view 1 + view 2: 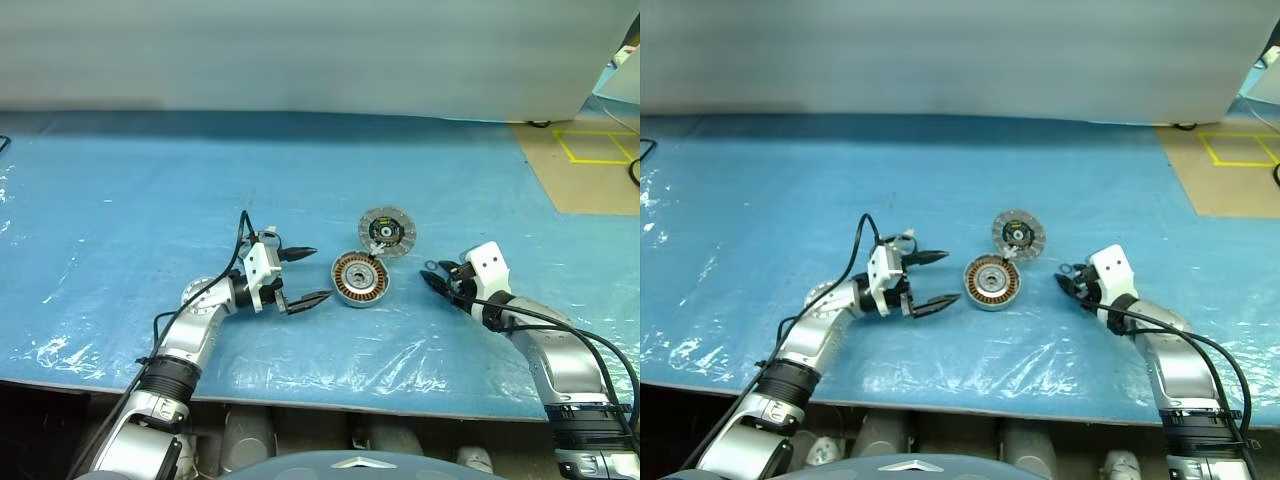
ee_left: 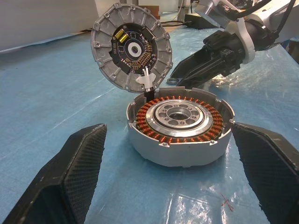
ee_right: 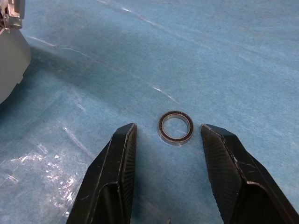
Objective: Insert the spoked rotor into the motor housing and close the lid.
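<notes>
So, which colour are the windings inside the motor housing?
Copper-brown, ringing the silver centre of the motor housing. The left wrist view shows them best.

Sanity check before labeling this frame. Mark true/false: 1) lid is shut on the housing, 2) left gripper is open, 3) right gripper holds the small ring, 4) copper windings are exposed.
1) False. The lid stands tilted up at the motor housing's far edge, ribbed face and dark centre showing.
2) True. The left gripper is open, its fingers either side of the housing.
3) False. The small ring lies on the blue sheet between the right gripper's open fingers, untouched.
4) True.
</notes>
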